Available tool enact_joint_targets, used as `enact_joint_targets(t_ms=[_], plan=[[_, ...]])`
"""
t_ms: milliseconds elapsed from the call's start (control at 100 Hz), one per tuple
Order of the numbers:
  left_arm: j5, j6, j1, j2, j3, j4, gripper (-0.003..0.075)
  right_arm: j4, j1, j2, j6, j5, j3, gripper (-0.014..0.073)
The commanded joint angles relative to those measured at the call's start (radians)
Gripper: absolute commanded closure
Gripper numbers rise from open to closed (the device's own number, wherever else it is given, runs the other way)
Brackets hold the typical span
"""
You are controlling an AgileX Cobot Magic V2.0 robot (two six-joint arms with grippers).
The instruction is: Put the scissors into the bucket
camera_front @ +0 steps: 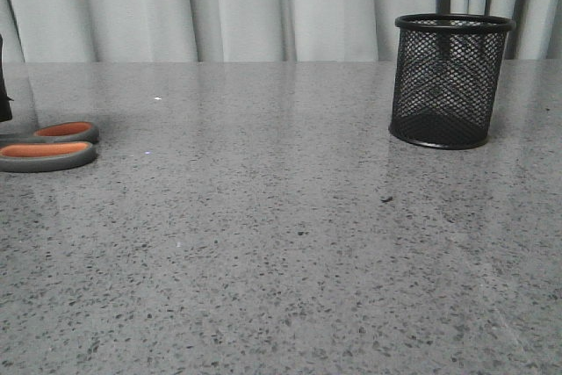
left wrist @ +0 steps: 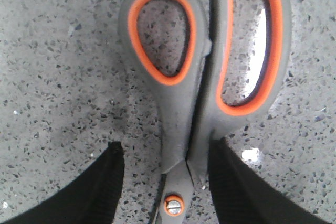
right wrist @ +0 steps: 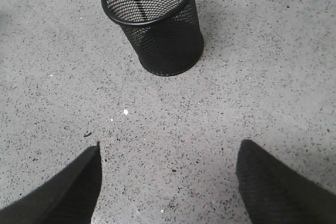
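The scissors point(camera_front: 48, 148) lie flat on the table at the far left, their dark grey handle loops lined in orange. In the left wrist view the scissors point(left wrist: 181, 93) lie with their neck between the fingers of my left gripper point(left wrist: 167, 149), which is open. One finger point(left wrist: 231, 182) is against the handle's base and the other point(left wrist: 102, 182) stands apart from it. The blades are out of view. The bucket point(camera_front: 450, 81), a black mesh cup, stands upright at the back right. My right gripper point(right wrist: 170, 150) is open and empty over bare table, a short way from the bucket point(right wrist: 157, 22).
The grey speckled table point(camera_front: 281, 243) stretches between the scissors and the bucket. A grey curtain point(camera_front: 263, 6) hangs behind the table's far edge. Part of the left arm point(camera_front: 4, 85) shows at the left border of the front view.
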Motion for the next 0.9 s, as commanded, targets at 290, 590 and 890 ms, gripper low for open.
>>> enact_joint_targets(t_ms=[290, 590, 890], plan=[[0.036, 0.044, -0.006, 0.020, -0.028, -0.022, 0.0377, 0.010, 0.002, 0.002, -0.015, -0.042, -0.032, 0.0109], [0.038, 0.053, -0.006, 0.022, -0.028, -0.064, 0.0398, 0.010, 0.002, 0.002, -0.015, -0.039, -0.032, 0.0109], [0.091, 0.051, -0.008, 0.022, -0.039, -0.151, 0.0733, 0.010, 0.002, 0.002, -0.015, -0.039, -0.032, 0.0109]])
